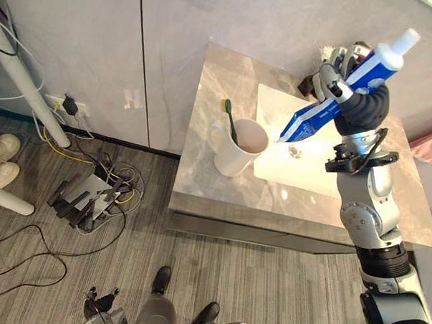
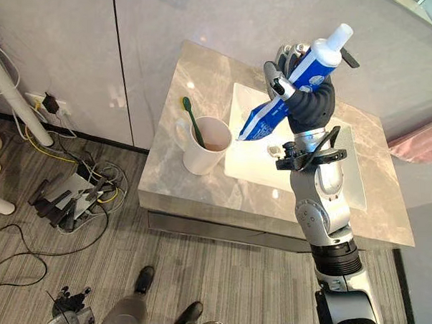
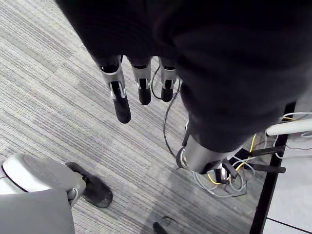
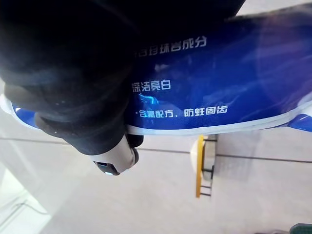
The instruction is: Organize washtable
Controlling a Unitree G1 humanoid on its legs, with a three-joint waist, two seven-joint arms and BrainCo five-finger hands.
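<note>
Near one mug [image 1: 232, 157], one toothpaste tube [image 1: 374, 66]

Stuff on the floor, L side.
Messy wires [image 1: 114, 173] & black plugs [image 1: 78, 202] nr the wall, two white shoes [image 1: 1, 149] by a white pole [image 1: 33, 86]; pink cloth [image 1: 430, 145] far R.

Toothpaste tube [image 1: 311, 117]: glossy soft plastic, smooth white cap. Right hand [image 1: 336, 77] curled round it: silver metal-look fingers, matt dark ribbed cover. Mug [image 1: 231, 154] at 9 o'clock of the basin [image 1: 312, 170]: glossy white, ceramic look. Toothbrush [image 1: 230, 119] in the mug: green plastic. Basin: glossy white, smooth. Washtable top [image 1: 203, 125]: polished grey stone look. Floor [image 3: 58, 97]: matt grey, fine striped grain. Left hand [image 3: 141, 83]: silver fingers, matt dark tips.
</note>
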